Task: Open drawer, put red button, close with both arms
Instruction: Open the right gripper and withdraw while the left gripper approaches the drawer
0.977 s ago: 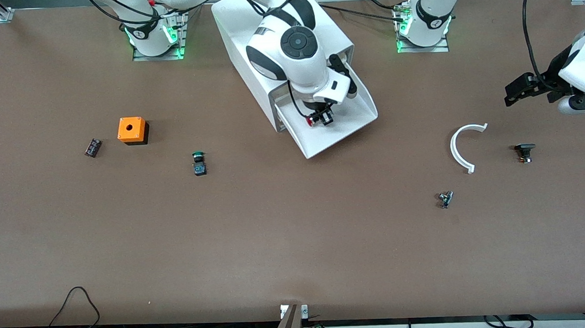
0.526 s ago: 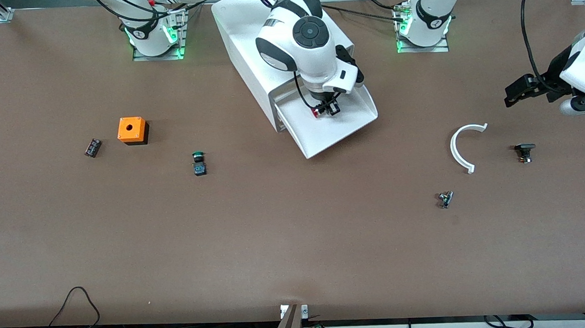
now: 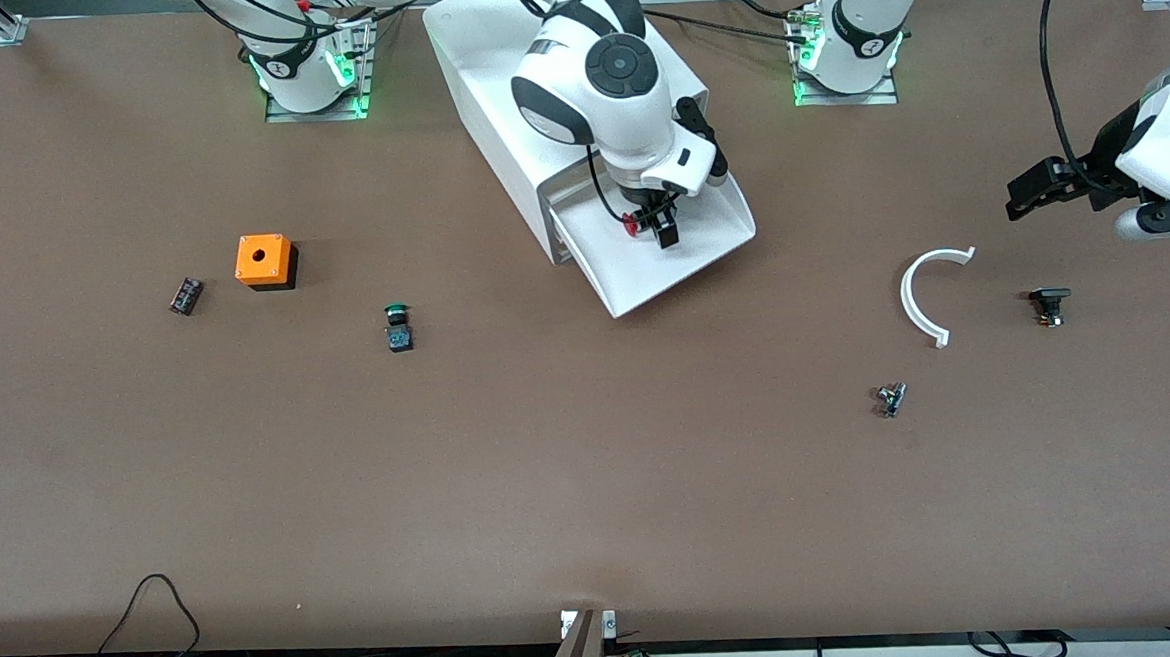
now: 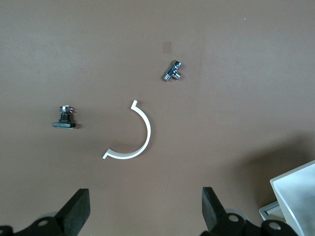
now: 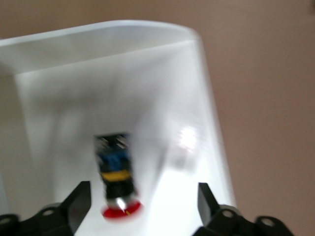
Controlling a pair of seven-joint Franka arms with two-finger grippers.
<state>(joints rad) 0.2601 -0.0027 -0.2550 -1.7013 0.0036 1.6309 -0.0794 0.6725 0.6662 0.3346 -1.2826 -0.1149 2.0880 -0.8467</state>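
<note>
The lowest drawer [image 3: 701, 252] of the white cabinet [image 3: 493, 93] stands pulled out. The red button [image 3: 630, 224] lies on its side in the drawer, near the cabinet's front. In the right wrist view the red button [image 5: 116, 172] lies on the drawer floor [image 5: 167, 98], red cap toward the camera. My right gripper [image 3: 652, 227] hangs low over the drawer, open, its fingers either side of the button [image 5: 142, 209] and apart from it. My left gripper [image 3: 1028, 190] is open and empty in the air over the table at the left arm's end [image 4: 145, 211].
A green-capped switch [image 3: 399, 326], an orange box [image 3: 264, 260] and a small black part [image 3: 186, 295] lie toward the right arm's end. A white curved piece [image 3: 919, 296], a black part [image 3: 1048, 304] and a metal fitting [image 3: 890, 399] lie under the left gripper's area.
My right gripper carried the red button deeper over the drawer toward the cabinet, then opened and let it go. The button now lies in the drawer. The left arm shifted slightly.
</note>
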